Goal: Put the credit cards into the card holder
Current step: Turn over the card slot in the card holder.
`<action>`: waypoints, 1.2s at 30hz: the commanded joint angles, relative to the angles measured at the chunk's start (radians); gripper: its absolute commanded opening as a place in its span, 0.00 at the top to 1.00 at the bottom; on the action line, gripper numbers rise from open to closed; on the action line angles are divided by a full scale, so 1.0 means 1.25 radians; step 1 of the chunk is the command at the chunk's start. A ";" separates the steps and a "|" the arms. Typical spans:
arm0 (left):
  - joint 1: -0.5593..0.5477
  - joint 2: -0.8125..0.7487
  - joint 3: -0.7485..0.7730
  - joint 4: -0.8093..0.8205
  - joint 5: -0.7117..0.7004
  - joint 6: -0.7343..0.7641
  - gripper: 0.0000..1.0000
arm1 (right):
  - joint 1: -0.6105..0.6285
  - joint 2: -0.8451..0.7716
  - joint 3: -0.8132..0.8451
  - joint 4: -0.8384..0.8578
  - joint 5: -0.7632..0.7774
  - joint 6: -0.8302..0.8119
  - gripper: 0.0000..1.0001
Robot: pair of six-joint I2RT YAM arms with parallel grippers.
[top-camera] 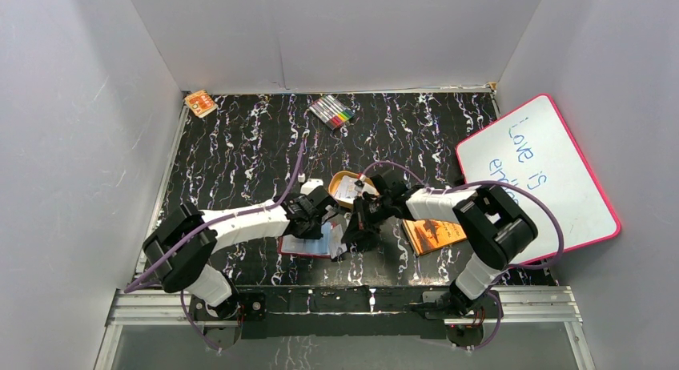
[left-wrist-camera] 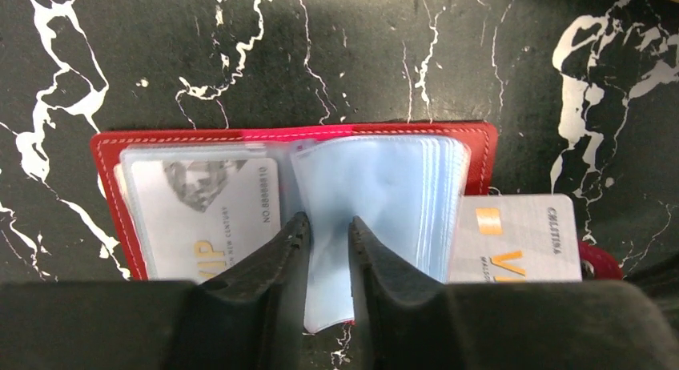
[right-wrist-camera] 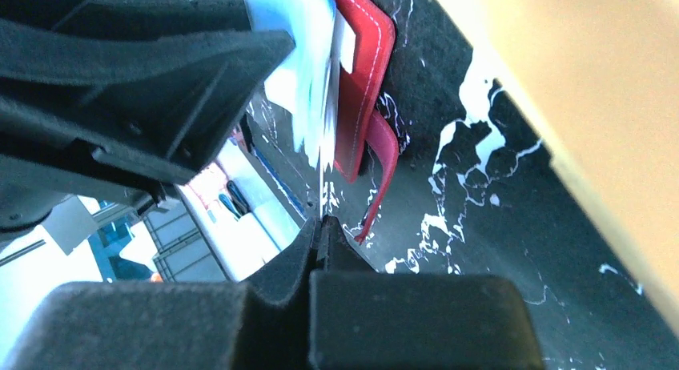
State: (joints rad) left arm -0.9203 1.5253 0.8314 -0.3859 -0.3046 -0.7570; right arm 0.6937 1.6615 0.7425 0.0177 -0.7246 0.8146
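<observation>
The red card holder (left-wrist-camera: 292,135) lies open on the black marbled table. A white VIP credit card (left-wrist-camera: 204,218) sits in its left sleeve. My left gripper (left-wrist-camera: 324,226) is open, its fingers a little apart on either side of a raised pale-blue sleeve (left-wrist-camera: 376,190). A grey credit card (left-wrist-camera: 516,238) lies at the holder's right edge. In the right wrist view it shows edge-on, and my right gripper (right-wrist-camera: 322,222) is shut on it beside the holder's red cover (right-wrist-camera: 364,74). From above, both grippers (top-camera: 316,210) (top-camera: 360,222) meet over the card holder (top-camera: 308,246).
An orange oval tray (top-camera: 343,178) holding more cards stands just behind the grippers. An orange-brown book (top-camera: 432,234) lies to the right. A pink-framed whiteboard (top-camera: 536,178) leans at the right edge. Markers (top-camera: 332,111) and a small orange item (top-camera: 200,103) lie at the back.
</observation>
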 commanded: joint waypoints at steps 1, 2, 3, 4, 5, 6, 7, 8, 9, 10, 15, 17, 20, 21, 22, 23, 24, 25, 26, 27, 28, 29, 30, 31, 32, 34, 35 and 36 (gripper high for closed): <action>-0.003 0.027 -0.033 -0.028 -0.022 0.004 0.84 | 0.002 -0.064 0.009 -0.052 0.038 -0.038 1.00; -0.003 0.021 -0.039 -0.028 -0.024 0.002 0.88 | 0.003 -0.075 0.009 -0.064 0.048 -0.043 1.00; -0.003 0.015 -0.042 -0.028 -0.026 0.001 0.91 | 0.002 -0.086 0.009 -0.073 0.055 -0.048 1.00; -0.003 0.010 -0.046 -0.028 -0.027 0.000 0.94 | 0.003 -0.095 0.011 -0.083 0.060 -0.051 1.00; -0.003 0.005 -0.048 -0.029 -0.029 -0.001 0.97 | 0.003 -0.105 0.012 -0.091 0.064 -0.054 1.00; -0.003 0.001 -0.050 -0.029 -0.030 -0.003 0.99 | 0.002 -0.113 0.015 -0.100 0.068 -0.056 1.00; -0.003 -0.002 -0.051 -0.029 -0.030 -0.003 1.00 | 0.002 -0.121 0.018 -0.106 0.070 -0.058 1.00; -0.003 -0.004 -0.053 -0.029 -0.031 -0.005 1.00 | 0.003 -0.128 0.022 -0.113 0.072 -0.060 1.00; -0.003 -0.005 -0.055 -0.030 -0.032 -0.007 1.00 | 0.003 -0.135 0.027 -0.118 0.075 -0.061 1.00; -0.003 -0.006 -0.056 -0.030 -0.033 -0.008 1.00 | 0.003 -0.141 0.031 -0.120 0.076 -0.061 1.00; -0.003 -0.011 -0.063 -0.028 -0.034 -0.018 1.00 | 0.013 -0.140 0.056 -0.111 0.048 -0.061 1.00; -0.003 -0.013 -0.066 -0.027 -0.035 -0.021 1.00 | 0.023 -0.122 0.073 -0.114 0.037 -0.067 1.00; -0.003 -0.015 -0.067 -0.026 -0.036 -0.021 1.00 | 0.044 -0.092 0.095 -0.126 0.036 -0.078 1.00; -0.003 -0.016 -0.067 -0.026 -0.036 -0.021 1.00 | 0.049 -0.082 0.099 -0.125 0.036 -0.079 1.00; -0.003 -0.017 -0.067 -0.026 -0.036 -0.022 1.00 | 0.053 -0.075 0.101 -0.123 0.036 -0.079 1.00; -0.003 -0.017 -0.068 -0.026 -0.035 -0.023 1.00 | 0.056 -0.067 0.103 -0.121 0.036 -0.078 1.00; -0.003 -0.019 -0.068 -0.026 -0.036 -0.022 1.00 | 0.059 -0.061 0.106 -0.121 0.037 -0.077 1.00; -0.003 -0.020 -0.069 -0.027 -0.036 -0.023 1.00 | 0.060 -0.056 0.107 -0.122 0.040 -0.077 1.00; -0.003 -0.021 -0.069 -0.027 -0.036 -0.023 1.00 | 0.060 -0.052 0.107 -0.121 0.044 -0.075 1.00; -0.003 -0.022 -0.070 -0.026 -0.037 -0.023 1.00 | 0.060 -0.051 0.106 -0.121 0.049 -0.074 1.00; -0.003 -0.024 -0.071 -0.027 -0.037 -0.023 1.00 | 0.061 -0.049 0.106 -0.121 0.052 -0.074 1.00; -0.003 -0.024 -0.071 -0.027 -0.037 -0.023 1.00 | 0.060 -0.047 0.107 -0.121 0.054 -0.073 1.00; -0.003 -0.025 -0.072 -0.027 -0.036 -0.023 1.00 | 0.061 -0.044 0.107 -0.121 0.054 -0.071 1.00; -0.003 -0.025 -0.073 -0.027 -0.036 -0.024 1.00 | 0.060 -0.043 0.107 -0.120 0.055 -0.071 1.00; -0.003 -0.026 -0.074 -0.027 -0.037 -0.024 1.00 | 0.060 -0.040 0.108 -0.120 0.055 -0.070 1.00; -0.003 -0.026 -0.075 -0.026 -0.037 -0.024 1.00 | 0.060 -0.035 0.108 -0.120 0.054 -0.070 1.00; -0.003 -0.026 -0.075 -0.026 -0.037 -0.024 1.00 | 0.060 -0.033 0.108 -0.120 0.053 -0.070 1.00; -0.003 -0.026 -0.075 -0.027 -0.037 -0.024 1.00 | 0.060 -0.032 0.108 -0.119 0.052 -0.070 1.00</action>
State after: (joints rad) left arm -0.9195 1.4845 0.7784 -0.3477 -0.3412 -0.7856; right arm 0.7681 1.6131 0.8383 -0.1329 -0.6537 0.7334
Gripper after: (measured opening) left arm 0.010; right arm 0.011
